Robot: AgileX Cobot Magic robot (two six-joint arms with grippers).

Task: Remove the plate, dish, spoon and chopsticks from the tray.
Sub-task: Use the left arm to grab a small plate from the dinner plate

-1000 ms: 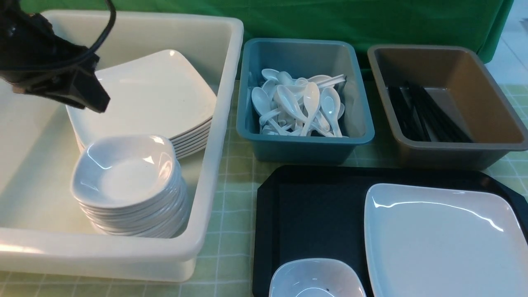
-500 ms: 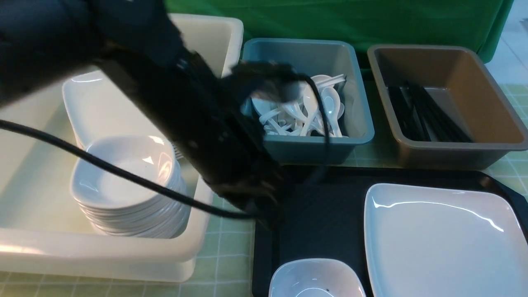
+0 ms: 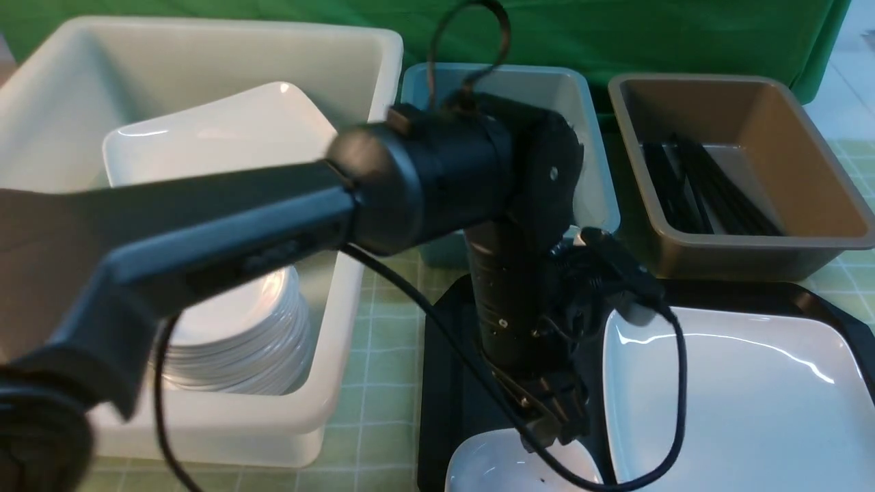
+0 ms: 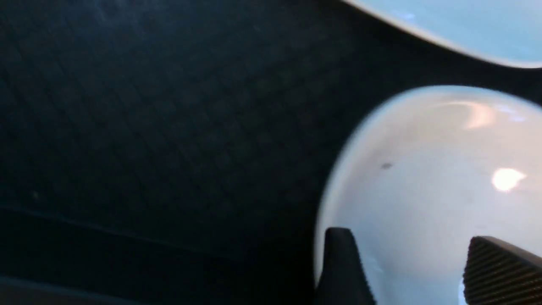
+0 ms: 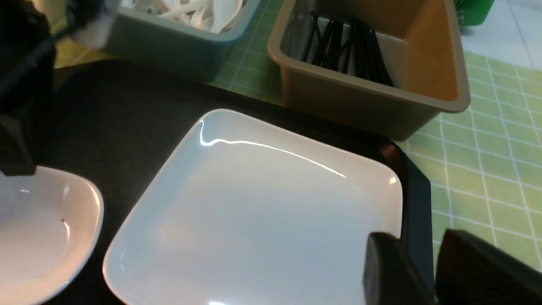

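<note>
1. In the left wrist view the left gripper [image 4: 408, 241] has its fingers [image 4: 343, 262] spread wide with nothing in their grip. The pale hollow of the dish [image 4: 423, 169] shows between them, and one finger stands at the dish's rim.
2. The front view shows that gripper pointing down at lower centre of the frame. Its tips are just over the dish's far rim, and the frame's bottom edge cuts the dish off.
3. The right gripper [image 5: 419, 235] shows only in the right wrist view. Its fingers stand a narrow gap apart and empty, above a corner of the plate [image 5: 254, 203] and the rim of the tray [image 5: 127, 110].
4. The plate lies flat on the tray at lower right of the front frame, cut off at the right and bottom. The right wrist view shows more of it, near the dish but apart from it.
5. In the front view the left arm [image 3: 239, 212] hides the inside of the blue-grey tub [image 5: 169, 55]. The right wrist view shows white spoons [image 5: 190, 10] in it.
6. The brown tub [image 3: 745, 253] at upper right holds black chopsticks [image 3: 704, 191].
7. A white bin [image 3: 355, 205] fills the left of the frame, holding stacked plates [image 3: 225, 137] and stacked bowls [image 3: 239, 342] partly behind the arm.
8. A green checked cloth [image 3: 383, 424] covers the table, with a green backdrop [image 3: 649, 34] behind it and pale floor [image 3: 847, 61] in the upper right corner.
9. The arm is blurred, and whether a finger touches the dish cannot be told.
</note>
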